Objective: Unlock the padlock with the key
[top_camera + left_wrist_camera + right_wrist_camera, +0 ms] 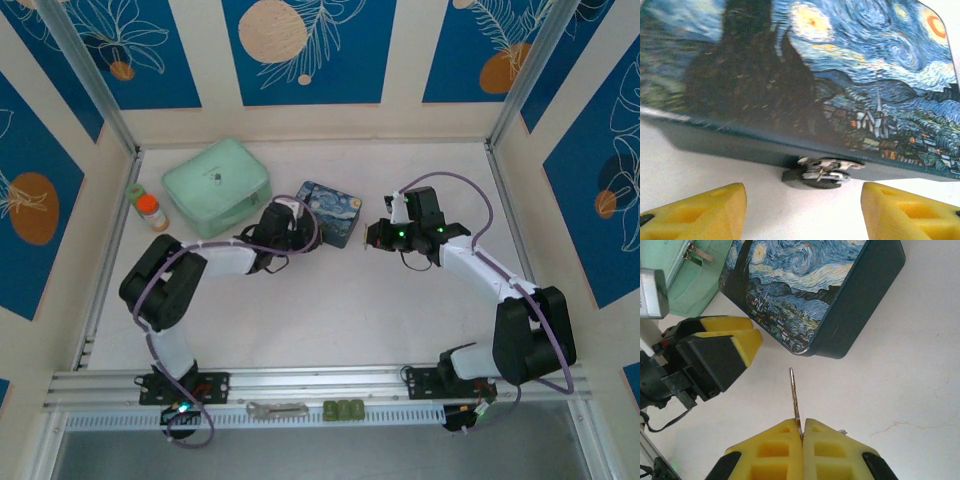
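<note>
The padlock [822,172], small, dark and silvery, lies on the white table against the near side of the blue starry-night tin [840,75]. My left gripper [802,210] is open just in front of it, one yellow finger on each side and a little short of the padlock. My right gripper [801,432] is shut on the key [795,395], whose thin blade sticks out towards the tin [805,295]. In the top view the left gripper [285,225] is at the tin's [333,212] left side and the right gripper [375,237] at its right.
A mint-green case [215,185] stands behind the left arm, with an orange-capped bottle [152,212] to its left. A flat grey metal bar [277,408] and small green blocks [343,409] lie on the front rail. The left gripper's fingers [730,335] are well short of the key's tip.
</note>
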Robot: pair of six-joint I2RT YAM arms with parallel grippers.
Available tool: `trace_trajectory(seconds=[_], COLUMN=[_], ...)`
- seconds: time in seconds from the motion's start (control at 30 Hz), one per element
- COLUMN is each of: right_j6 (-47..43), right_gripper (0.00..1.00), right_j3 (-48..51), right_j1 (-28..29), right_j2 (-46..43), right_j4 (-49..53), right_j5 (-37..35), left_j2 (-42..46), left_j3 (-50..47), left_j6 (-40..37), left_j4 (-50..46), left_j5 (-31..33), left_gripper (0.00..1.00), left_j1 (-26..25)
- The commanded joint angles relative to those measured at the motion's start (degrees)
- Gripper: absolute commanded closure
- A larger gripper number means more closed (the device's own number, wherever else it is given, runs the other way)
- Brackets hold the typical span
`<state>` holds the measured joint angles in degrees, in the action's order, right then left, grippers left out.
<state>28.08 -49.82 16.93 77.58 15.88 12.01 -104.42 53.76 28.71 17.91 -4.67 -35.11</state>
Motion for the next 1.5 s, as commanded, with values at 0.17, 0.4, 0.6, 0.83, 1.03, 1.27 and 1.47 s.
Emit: trace_trajectory(seconds=[0.17, 0.4, 0.6, 0.83, 1.03, 1.27, 1.47], right_j6=[-0.1, -0.1, -0.2, -0.2, -0.4, 0.2, -0.4], right_gripper=[1.00, 1.00, 1.00, 1.00, 1.00, 1.00, 1.00], right_j3=[-1.6, -2.3, -2.6, -2.7, -2.8, -2.9, -4.6], right_j1=[0.7, 0.8, 0.8, 0.9, 1.1, 1.7, 2.9], right_j2=[-0.8, -0.4, -0.7, -0.8, -1.1, -0.7, 1.4], right_j4=[1.4, 1.7, 2.3, 2.5, 3.0, 2.7, 4.0], right_j5=[0.0, 0.1, -0.2, -0.4, -0.5, -0.2, 0.4], left_j2=[-7.2, -10.5, -10.2, -10.3, -9.7, -5.5, -4.5], left_j3=[4.4, 5.2, 4.6, 5.6, 5.9, 2.0, 0.5], left_j6=[-5.4, -6.4, -6.5, -9.2, -13.5, -14.0, -14.4], left_j4=[3.6, 8.5, 9.4, 8.9, 7.4, 7.3, 6.1], left_j5=[-8.1, -7.0, 0.8, 1.6, -1.2, -6.4, -5.7], left_gripper=[0.36, 0.38, 0.28, 0.28, 0.40, 0.41, 0.41], left_j1=[-0.2, -0.1, 0.2, 0.3, 2.5, 3.8, 4.5])
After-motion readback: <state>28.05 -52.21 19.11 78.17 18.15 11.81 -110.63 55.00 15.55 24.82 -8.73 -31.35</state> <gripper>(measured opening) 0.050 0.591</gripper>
